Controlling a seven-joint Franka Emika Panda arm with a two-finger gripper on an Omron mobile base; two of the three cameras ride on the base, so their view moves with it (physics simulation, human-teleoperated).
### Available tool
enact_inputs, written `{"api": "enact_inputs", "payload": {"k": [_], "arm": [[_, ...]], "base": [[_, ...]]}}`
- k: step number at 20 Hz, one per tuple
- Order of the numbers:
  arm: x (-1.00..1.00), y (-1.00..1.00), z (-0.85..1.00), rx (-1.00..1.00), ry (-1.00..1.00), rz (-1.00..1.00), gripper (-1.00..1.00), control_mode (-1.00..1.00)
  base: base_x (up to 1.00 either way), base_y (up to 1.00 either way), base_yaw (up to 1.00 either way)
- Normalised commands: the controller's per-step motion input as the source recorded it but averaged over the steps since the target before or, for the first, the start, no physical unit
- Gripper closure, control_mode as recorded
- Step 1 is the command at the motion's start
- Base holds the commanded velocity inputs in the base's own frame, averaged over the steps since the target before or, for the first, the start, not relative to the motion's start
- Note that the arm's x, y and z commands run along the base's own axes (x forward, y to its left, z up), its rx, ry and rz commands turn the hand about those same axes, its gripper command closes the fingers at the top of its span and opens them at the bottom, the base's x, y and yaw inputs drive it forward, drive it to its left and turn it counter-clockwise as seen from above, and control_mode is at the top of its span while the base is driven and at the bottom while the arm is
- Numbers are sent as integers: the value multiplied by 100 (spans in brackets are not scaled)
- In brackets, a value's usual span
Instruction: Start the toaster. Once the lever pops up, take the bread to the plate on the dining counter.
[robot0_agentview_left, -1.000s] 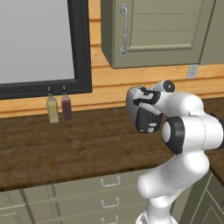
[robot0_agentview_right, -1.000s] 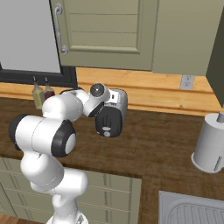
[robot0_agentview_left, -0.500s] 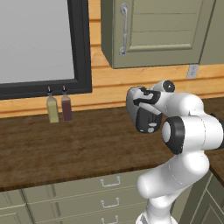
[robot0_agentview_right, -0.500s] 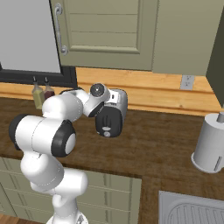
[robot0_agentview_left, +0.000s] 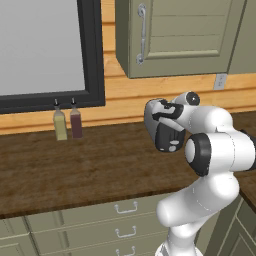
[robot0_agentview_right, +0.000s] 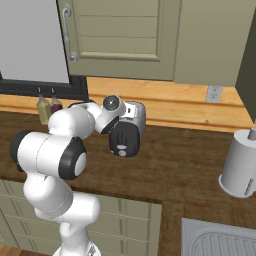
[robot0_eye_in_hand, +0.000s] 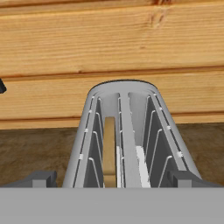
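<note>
The silver toaster (robot0_eye_in_hand: 124, 131) stands on the wood counter against the plank wall, seen from above down its two slots. A tan slice of bread (robot0_eye_in_hand: 109, 151) sits upright in the left slot. My gripper (robot0_eye_in_hand: 112, 178) hangs open just above the toaster's near end, one dark fingertip (robot0_eye_in_hand: 40, 178) at each side. From the right base view the dark front of the toaster (robot0_agentview_right: 137, 116) is in plain sight. In the left base view the hand (robot0_agentview_left: 167, 135) hides only part of its top. The toaster's lever shows low on its front. The plate and the dining counter are out of view.
Two small bottles (robot0_agentview_left: 60, 125) stand at the wall under the dark-framed window (robot0_agentview_left: 92, 60). A paper towel roll sits at the right, a sink (robot0_agentview_right: 220, 240) in front of it. A wall cabinet (robot0_agentview_left: 185, 35) hangs overhead. Drawers (robot0_agentview_left: 125, 220) run below the counter edge.
</note>
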Motion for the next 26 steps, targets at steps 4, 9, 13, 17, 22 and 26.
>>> {"api": "enact_inputs", "payload": {"k": [4,9,13,17,22,26], "arm": [[0,0,0,0,0,0,-100,-100],[0,0,0,0,0,0,-100,-100],[0,0,0,0,0,0,-100,-100],[0,0,0,0,0,0,-100,-100],[0,0,0,0,0,0,-100,-100],[0,0,0,0,0,0,-100,-100]], "base": [[0,0,0],[0,0,0],[0,0,0],[0,0,0],[0,0,0],[0,0,0]]}}
